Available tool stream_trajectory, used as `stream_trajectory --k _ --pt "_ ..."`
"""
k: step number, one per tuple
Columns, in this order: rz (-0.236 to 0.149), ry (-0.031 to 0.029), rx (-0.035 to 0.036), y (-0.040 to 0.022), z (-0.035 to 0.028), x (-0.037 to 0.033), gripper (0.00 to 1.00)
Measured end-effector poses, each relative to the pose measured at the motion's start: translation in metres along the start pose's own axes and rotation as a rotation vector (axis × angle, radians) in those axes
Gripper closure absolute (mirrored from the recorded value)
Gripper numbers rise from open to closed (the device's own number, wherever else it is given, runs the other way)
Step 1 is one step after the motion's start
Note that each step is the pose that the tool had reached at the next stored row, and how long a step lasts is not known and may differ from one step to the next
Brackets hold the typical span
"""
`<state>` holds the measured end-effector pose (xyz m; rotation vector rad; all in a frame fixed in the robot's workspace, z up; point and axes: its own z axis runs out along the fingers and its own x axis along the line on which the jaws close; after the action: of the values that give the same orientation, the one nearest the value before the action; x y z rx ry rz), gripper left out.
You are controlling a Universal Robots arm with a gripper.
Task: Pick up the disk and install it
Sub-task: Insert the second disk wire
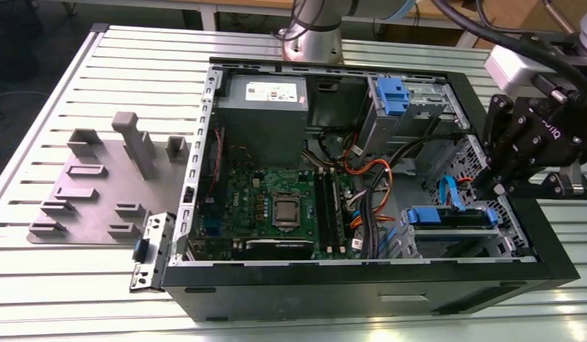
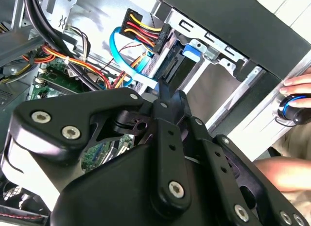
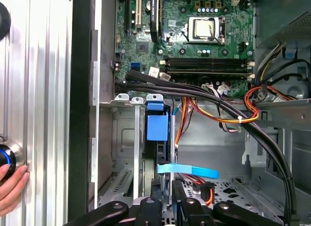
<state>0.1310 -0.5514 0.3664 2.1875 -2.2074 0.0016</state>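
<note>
In the exterior view the gripper hangs inside the case, just above the disk, which sits in its bay. In the second wrist view its fingers look pinched together, empty. In the first wrist view the disk's blue caddy handle stands edge-on; pressing should stay square to the bay.

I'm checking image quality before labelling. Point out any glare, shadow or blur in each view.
Exterior view: bright glare on the slatted table along the front edge, while the case interior is unevenly lit. Second wrist view: the hand looms close and dark, a person's fingers look washed out. First wrist view: the motherboard is sharp, and the slatted table shows pale reflections.
</note>
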Motion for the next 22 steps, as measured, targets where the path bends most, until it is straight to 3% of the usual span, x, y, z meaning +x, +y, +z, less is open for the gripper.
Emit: stream_trajectory --k 4,11,22 --pt "0.000 -0.0011 0.0000 -0.0002 0.0070 -0.0002 0.76" --pt "0.000 -0.0013 -0.0003 -0.0014 0.0099 -0.0016 0.76" --pt "0.000 -0.0012 -0.0073 -0.0092 0.0158 -0.0133 0.76"
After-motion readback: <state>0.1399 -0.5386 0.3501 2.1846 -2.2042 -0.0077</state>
